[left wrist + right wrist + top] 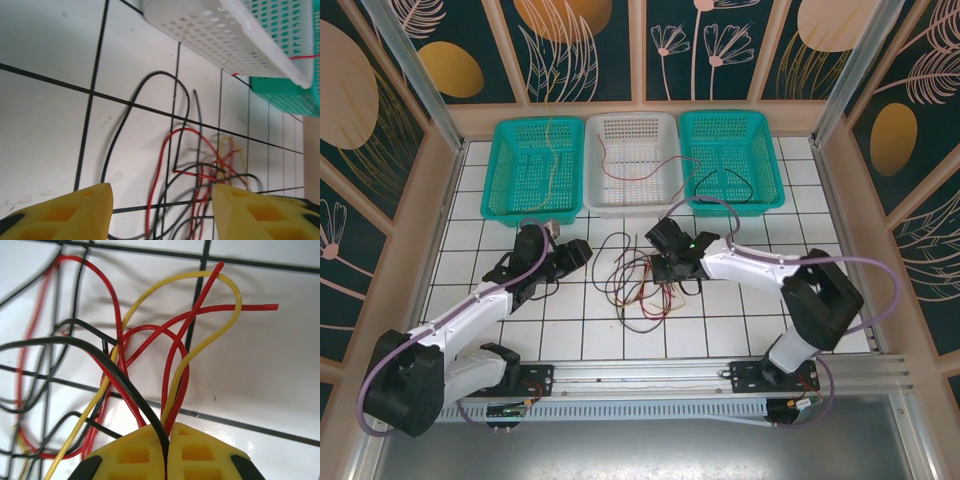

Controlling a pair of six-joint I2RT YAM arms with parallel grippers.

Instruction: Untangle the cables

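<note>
The cables [638, 285] lie as a loose tangle of red, black and yellow wires on the white tiles between the arms. My right gripper [672, 268] sits at the tangle's right edge. In the right wrist view it [166, 434] is shut on a black cable [125, 382], with a yellow cable [205, 347] and a red loop [176, 347] running into the same jaw line. My left gripper [582, 250] hovers left of the tangle. Its yellow fingers [75, 212] stand apart, open, with black and red cables [160, 165] on the floor beyond them, untouched.
Three baskets line the back: a teal one [495, 170] with a yellowish wire, a white one [632, 207] with a red wire, a teal one [732, 205] with a black wire. The white basket [220, 35] is close ahead of the left gripper. Patterned walls enclose the table.
</note>
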